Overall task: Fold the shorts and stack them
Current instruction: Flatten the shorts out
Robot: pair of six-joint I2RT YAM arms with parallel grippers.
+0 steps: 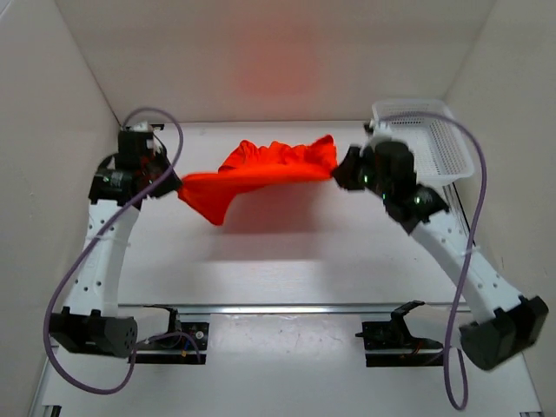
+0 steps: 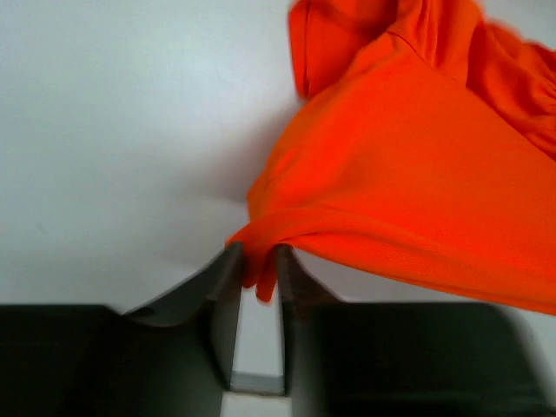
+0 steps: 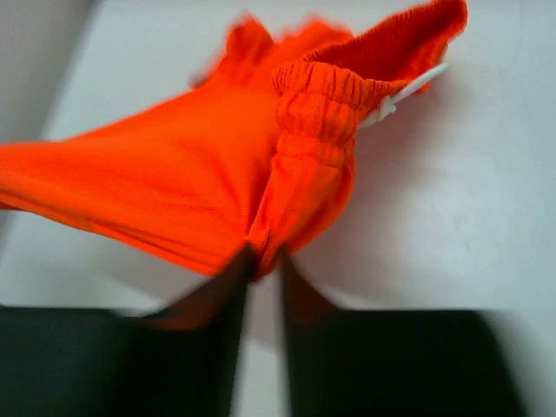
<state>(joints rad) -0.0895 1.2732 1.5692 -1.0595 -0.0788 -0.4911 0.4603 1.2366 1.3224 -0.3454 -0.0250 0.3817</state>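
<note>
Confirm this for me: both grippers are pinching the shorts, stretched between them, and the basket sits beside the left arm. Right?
One slip: the basket sits beside the right arm, not the left, as the top view shows. The rest holds: the left gripper and right gripper each pinch the shorts, which are stretched between them.

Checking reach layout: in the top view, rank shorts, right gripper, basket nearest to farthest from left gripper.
1. shorts: pinched in the left gripper, centre.
2. right gripper: across, on the shorts' other end.
3. basket: back right corner.
</note>
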